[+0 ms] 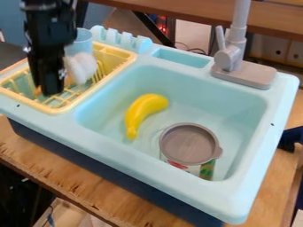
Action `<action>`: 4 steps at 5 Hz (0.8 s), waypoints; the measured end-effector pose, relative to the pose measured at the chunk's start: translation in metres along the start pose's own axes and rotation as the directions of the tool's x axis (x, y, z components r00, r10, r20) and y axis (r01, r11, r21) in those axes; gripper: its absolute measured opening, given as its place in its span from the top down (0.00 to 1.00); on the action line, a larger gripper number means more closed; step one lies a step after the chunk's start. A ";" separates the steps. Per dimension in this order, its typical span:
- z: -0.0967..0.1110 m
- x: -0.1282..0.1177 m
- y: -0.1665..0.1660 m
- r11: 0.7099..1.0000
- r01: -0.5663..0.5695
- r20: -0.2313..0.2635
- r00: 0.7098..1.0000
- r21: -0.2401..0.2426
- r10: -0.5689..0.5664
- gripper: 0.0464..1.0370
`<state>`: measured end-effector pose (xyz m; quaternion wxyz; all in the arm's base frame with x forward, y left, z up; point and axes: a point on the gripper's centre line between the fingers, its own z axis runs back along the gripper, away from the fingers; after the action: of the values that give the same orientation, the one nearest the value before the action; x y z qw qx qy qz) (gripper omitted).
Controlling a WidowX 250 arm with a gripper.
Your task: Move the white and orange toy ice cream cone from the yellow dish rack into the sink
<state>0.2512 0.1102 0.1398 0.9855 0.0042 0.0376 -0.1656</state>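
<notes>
A blurred white object (82,67) is in or just above a yellow dish rack (121,54), beside the black claw (52,90); whether the claw is apart, together or clamped on anything, I cannot tell. A sideways swing could knock the object into the rack's prongs, and lowering could snag them. In the adjoining blue sink (231,95) lies a yellow banana (142,113).

Glossy black arm, silvery screws.

Blurred claw (49,91), faucet (236,42) cropped above
</notes>
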 end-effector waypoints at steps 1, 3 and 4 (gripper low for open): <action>0.034 -0.006 -0.010 0.996 -0.007 0.062 0.998 0.089 0.001 0.65; 0.067 0.021 -0.068 0.948 0.226 0.113 0.960 0.225 -0.255 0.65; 0.046 0.039 -0.085 0.927 0.312 0.021 0.946 0.206 -0.323 0.65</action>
<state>0.2636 0.0165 0.1829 0.9408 0.0925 -0.0060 -0.3260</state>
